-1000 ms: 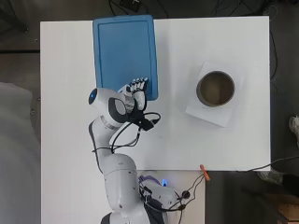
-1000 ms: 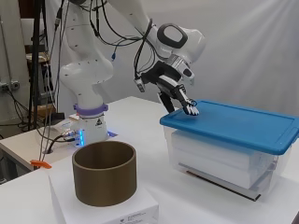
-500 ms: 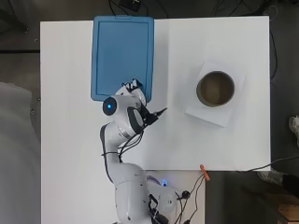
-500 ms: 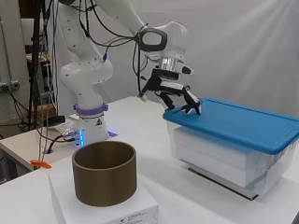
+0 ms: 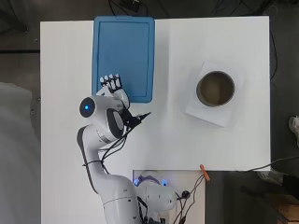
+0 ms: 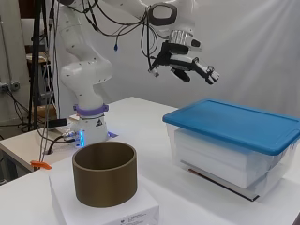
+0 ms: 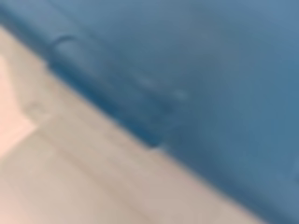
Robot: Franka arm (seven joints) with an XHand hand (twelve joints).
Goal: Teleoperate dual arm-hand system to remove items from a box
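Hand (image 6: 190,68) hangs above the near short end of the blue lid (image 5: 124,51), fingers straight, holding nothing, w/ the clear box (image 6: 225,154) closed directly below, its long axis running away from the arm's base

No words or numbers can be read anywhere. The white block (image 6: 105,208) under the brown ring carries a small printed mark, too small to make out.
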